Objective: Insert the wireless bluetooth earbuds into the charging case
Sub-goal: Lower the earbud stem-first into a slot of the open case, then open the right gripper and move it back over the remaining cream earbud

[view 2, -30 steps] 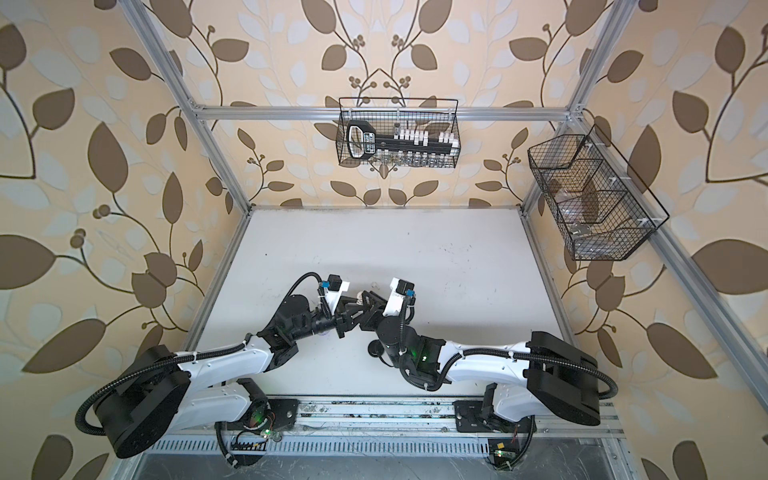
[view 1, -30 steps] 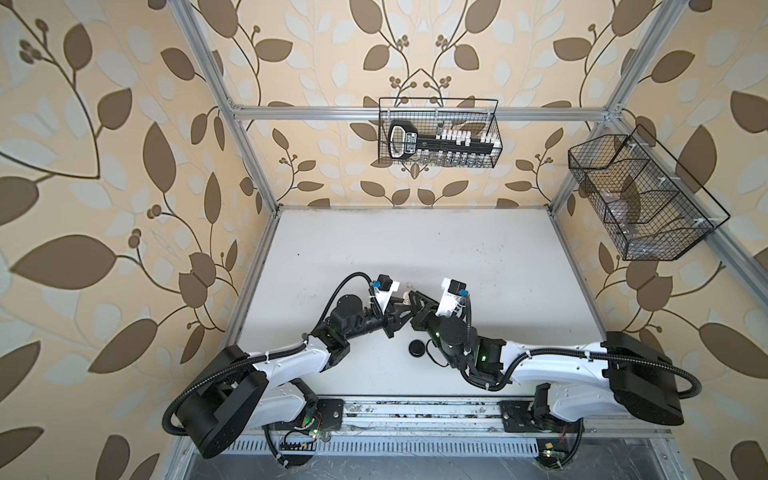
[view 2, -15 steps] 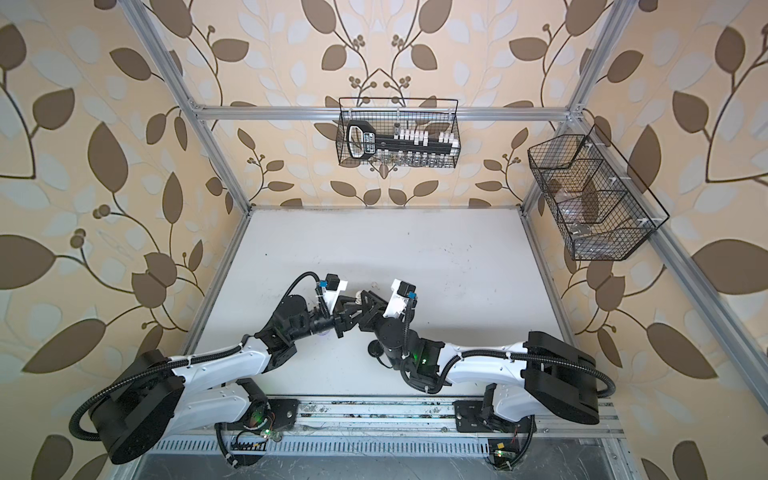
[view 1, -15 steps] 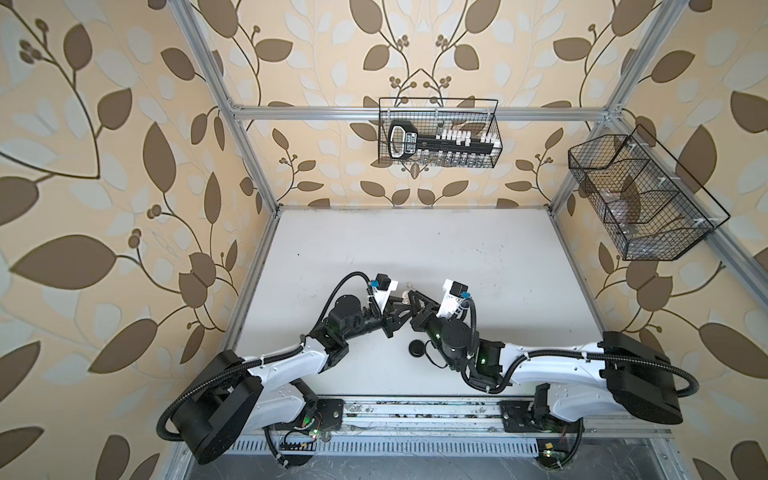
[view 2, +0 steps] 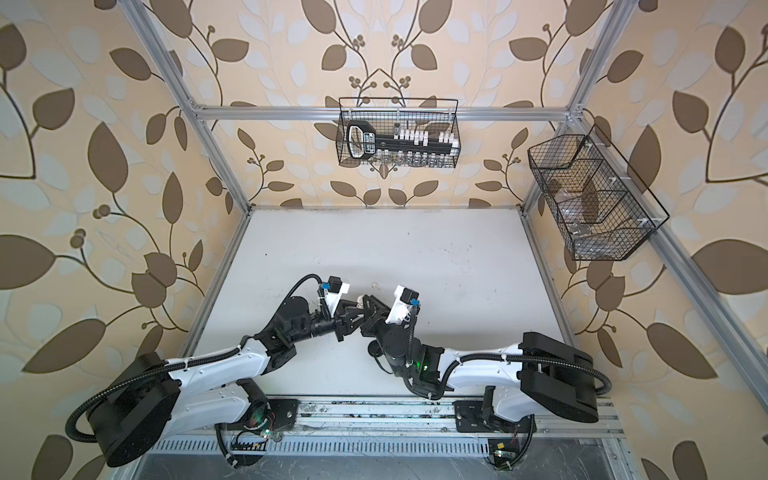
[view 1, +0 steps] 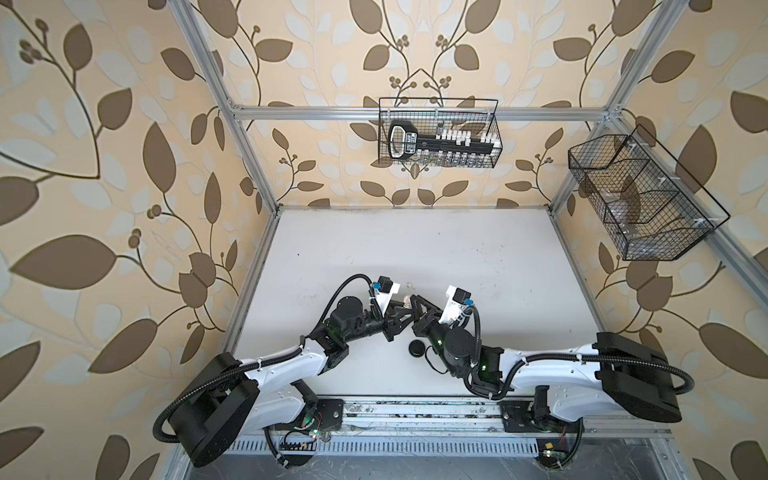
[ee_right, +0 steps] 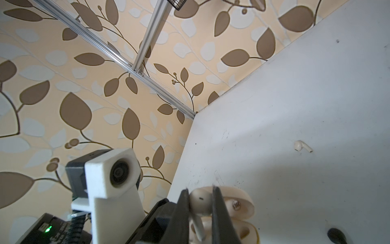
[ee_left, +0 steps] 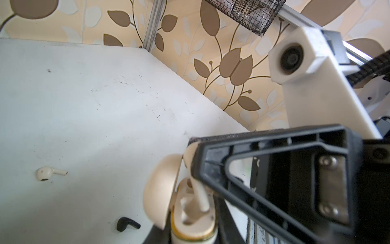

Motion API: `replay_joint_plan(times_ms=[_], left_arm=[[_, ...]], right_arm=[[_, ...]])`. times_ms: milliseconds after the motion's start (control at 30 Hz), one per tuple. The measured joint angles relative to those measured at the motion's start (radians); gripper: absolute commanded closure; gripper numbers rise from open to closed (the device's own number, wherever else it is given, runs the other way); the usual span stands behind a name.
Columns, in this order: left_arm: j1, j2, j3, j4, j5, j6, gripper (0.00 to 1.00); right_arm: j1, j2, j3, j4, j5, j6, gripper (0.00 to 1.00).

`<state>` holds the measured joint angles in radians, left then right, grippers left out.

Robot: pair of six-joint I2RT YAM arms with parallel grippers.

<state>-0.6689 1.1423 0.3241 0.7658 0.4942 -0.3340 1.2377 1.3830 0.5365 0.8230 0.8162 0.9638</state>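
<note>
Now the right gripper (ee_right: 200, 189) pinches a white earbud (ee_right: 201, 203), stem pointing down into the open charging case (ee_right: 244, 232), which the left gripper (view 1: 402, 314) clamps.

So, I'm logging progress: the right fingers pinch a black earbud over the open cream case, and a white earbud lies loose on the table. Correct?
Not quite. The right wrist view shows the earbud pinched by the right fingers is cream-white, not black. It is over the open cream case, and a white earbud does lie loose on the table.
</note>
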Motion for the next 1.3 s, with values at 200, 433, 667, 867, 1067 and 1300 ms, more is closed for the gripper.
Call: replay_joint_plan(times_ms=[200,433,667,867,1067,1300], left_arm=[[-0.006,-0.001,0.000,-0.002,0.002,-0.020,1.00],[-0.006,-0.010,0.000,-0.019,0.011,-0.028,1.00],[-0.004,-0.027,0.006,-0.084,-0.070,0.032,1.00],[-0.004,-0.045,0.007,-0.155,-0.156,0.098,1.00],[-0.004,-0.097,0.007,-0.180,-0.190,0.135,1.00],[-0.004,-0.183,0.002,-0.189,-0.190,0.151,1.00]], right_arm=[[0.018,0.000,-0.013,0.021,0.035,0.010,0.90],[0.019,-0.011,-0.019,0.014,0.039,0.012,0.91],[-0.069,-0.116,-0.019,-0.158,-0.044,0.012,0.90],[-0.133,-0.219,-0.019,-0.315,-0.082,0.013,0.88],[-0.281,-0.152,-0.018,-0.447,-0.185,0.012,0.90],[-0.371,0.100,0.046,-0.593,-0.341,-0.026,0.93]])
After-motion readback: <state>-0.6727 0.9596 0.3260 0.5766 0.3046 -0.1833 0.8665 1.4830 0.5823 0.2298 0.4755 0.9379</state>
